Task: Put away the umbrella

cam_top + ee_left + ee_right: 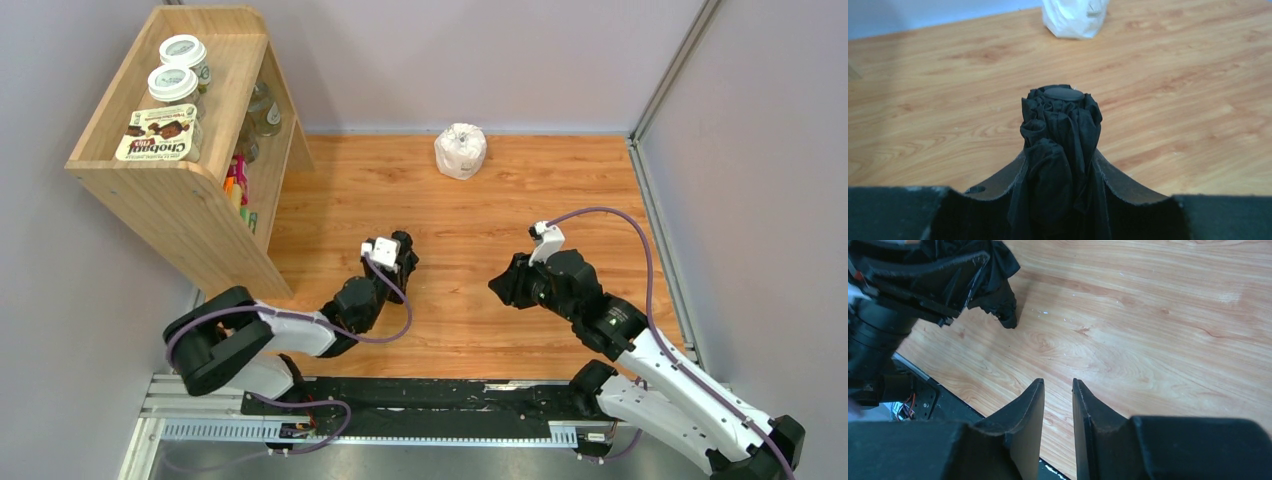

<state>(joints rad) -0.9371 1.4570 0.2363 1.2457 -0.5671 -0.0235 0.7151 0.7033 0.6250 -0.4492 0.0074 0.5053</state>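
In the left gripper (pixel 1059 156) the folded umbrella (pixel 1060 120) is clamped, close to the table (pixel 1173 100), well apart from the shelf (pixel 180 190). Right gripper (pixel 1058 385) is seen slightly parted, empty. Grip on bunched fabric could be lost in transit.

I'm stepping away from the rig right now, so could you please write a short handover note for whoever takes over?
Left gripper: shut on the umbrella, which is folded into a bundle with its capped end pointing away from the wrist.
Right gripper: empty, jaws slightly apart, hanging over the table to the right of the left one.
Done: umbrella collapsed and gripped, low over the middle of the table.
Left: it is not yet put away. The wooden shelf at the far left looks like the likely spot.
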